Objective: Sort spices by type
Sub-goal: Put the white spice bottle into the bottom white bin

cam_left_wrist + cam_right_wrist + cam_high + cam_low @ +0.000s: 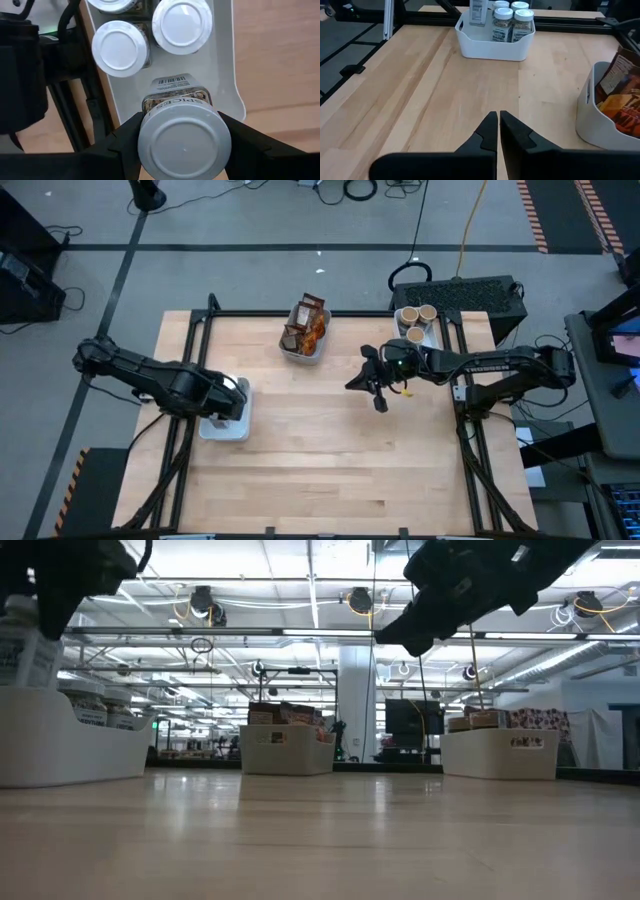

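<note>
Left gripper [182, 137] clamped on a white-capped glass spice jar [184, 142], held upright above the white rectangular plastic tray [222, 425] at the left side of the light wooden table [330, 450]. Other white-capped jars [120, 47] stand in that tray. Right gripper [498, 131] fingers closed, empty, raised over mid-table. Dark-brown and orange packets [308, 322] sit in the far middle tray [300, 352]; round tan-topped tubs [417, 315] in the far right tray [500, 754].

wooden table [330, 450] — three white trays rest on it [224, 426], [303, 350], [420, 332].
</note>
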Controlling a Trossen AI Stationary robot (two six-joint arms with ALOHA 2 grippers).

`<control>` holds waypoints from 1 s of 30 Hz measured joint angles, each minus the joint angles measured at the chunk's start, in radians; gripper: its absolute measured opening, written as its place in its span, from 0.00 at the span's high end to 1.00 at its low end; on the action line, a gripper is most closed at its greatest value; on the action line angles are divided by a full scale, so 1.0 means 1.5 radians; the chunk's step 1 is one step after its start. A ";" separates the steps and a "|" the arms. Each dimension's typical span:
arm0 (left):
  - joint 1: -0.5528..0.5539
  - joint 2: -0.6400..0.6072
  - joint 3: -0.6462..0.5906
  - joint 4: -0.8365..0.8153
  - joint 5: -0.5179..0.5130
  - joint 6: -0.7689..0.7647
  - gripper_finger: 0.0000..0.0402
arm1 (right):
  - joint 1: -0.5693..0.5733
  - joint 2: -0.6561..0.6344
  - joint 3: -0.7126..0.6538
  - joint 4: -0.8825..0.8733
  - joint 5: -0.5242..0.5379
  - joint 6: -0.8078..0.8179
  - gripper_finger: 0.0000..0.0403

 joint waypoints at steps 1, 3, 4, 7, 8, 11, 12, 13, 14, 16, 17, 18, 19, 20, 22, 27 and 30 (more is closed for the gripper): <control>0.000 0.000 -0.008 0.006 0.000 0.000 0.48 | -0.001 0.000 0.000 0.000 0.001 0.000 1.00; 0.000 0.000 -0.027 0.020 -0.001 0.002 0.48 | -0.002 0.000 0.000 0.000 0.001 0.000 1.00; 0.000 0.000 -0.036 0.027 -0.002 0.006 0.48 | -0.002 0.000 0.000 0.000 0.001 0.000 1.00; 0.000 0.000 -0.057 0.060 -0.022 0.013 0.48 | -0.002 0.000 0.000 0.000 0.001 0.000 1.00; 0.002 0.000 -0.066 0.072 -0.027 0.013 0.48 | -0.002 0.000 0.000 0.000 0.001 0.000 1.00; 0.007 0.000 -0.097 0.124 -0.035 0.013 0.48 | -0.002 0.000 0.000 0.000 0.001 0.000 1.00; 0.007 0.000 -0.106 0.140 -0.036 0.014 0.48 | -0.002 0.000 0.000 0.000 0.001 0.001 1.00; 0.007 0.000 -0.116 0.153 -0.036 0.015 0.48 | -0.002 0.000 0.000 0.000 0.001 0.003 1.00; 0.007 0.000 -0.125 0.165 -0.036 0.017 0.48 | -0.002 0.000 0.000 0.000 0.001 0.007 1.00; 0.007 0.000 -0.141 0.178 -0.036 0.017 0.48 | -0.002 0.000 0.000 0.000 0.001 0.017 1.00; 0.007 0.000 -0.145 0.177 -0.036 0.018 0.48 | -0.002 0.000 0.000 0.000 0.001 0.019 1.00; 0.007 0.000 -0.148 0.174 -0.036 0.020 0.48 | -0.002 0.000 0.000 0.000 0.001 0.020 1.00; 0.007 0.000 -0.150 0.172 -0.037 0.023 0.48 | -0.002 0.000 0.000 0.000 0.001 0.020 1.00; 0.007 0.000 -0.152 0.172 -0.040 0.030 0.48 | -0.002 0.000 0.000 0.000 0.001 0.020 1.00; 0.007 0.000 -0.157 0.174 -0.052 0.033 0.48 | -0.002 0.000 0.000 0.000 0.001 0.020 1.00; 0.006 0.000 -0.168 0.180 -0.067 0.046 0.48 | -0.002 0.000 0.000 0.000 0.001 0.020 1.00; 0.006 0.000 -0.176 0.180 -0.067 0.048 0.48 | -0.002 0.000 0.000 0.000 0.001 0.020 1.00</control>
